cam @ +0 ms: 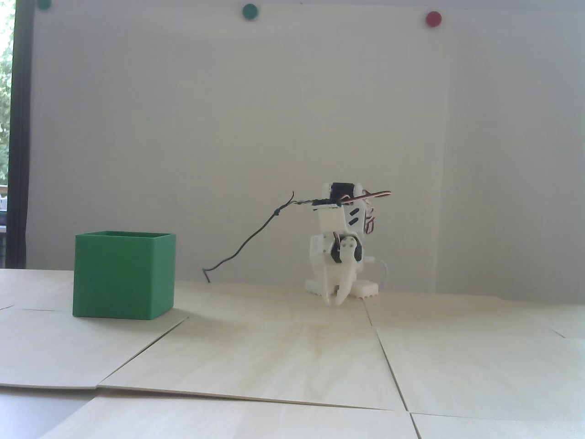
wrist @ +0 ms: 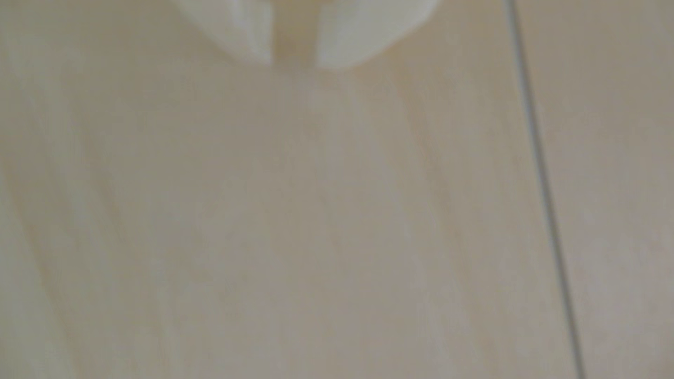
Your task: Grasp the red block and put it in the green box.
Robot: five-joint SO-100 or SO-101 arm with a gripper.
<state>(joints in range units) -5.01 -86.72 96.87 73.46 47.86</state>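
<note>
Arm folded low at back, fingers (cam: pixel 336 299) pointing down at tabletop (cam: pixel 283 347), slightly spread w/ small gap, holding nothing. Green box (cam: pixel 123 276) sits well apart on left in fixed view. Red block not visible.

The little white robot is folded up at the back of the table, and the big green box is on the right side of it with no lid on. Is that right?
Almost. In the fixed view the green box stands to the left of the robot, not the right. The rest holds: the robot is folded low at the back of the table, its gripper pointing down, and the box has no lid.
</note>
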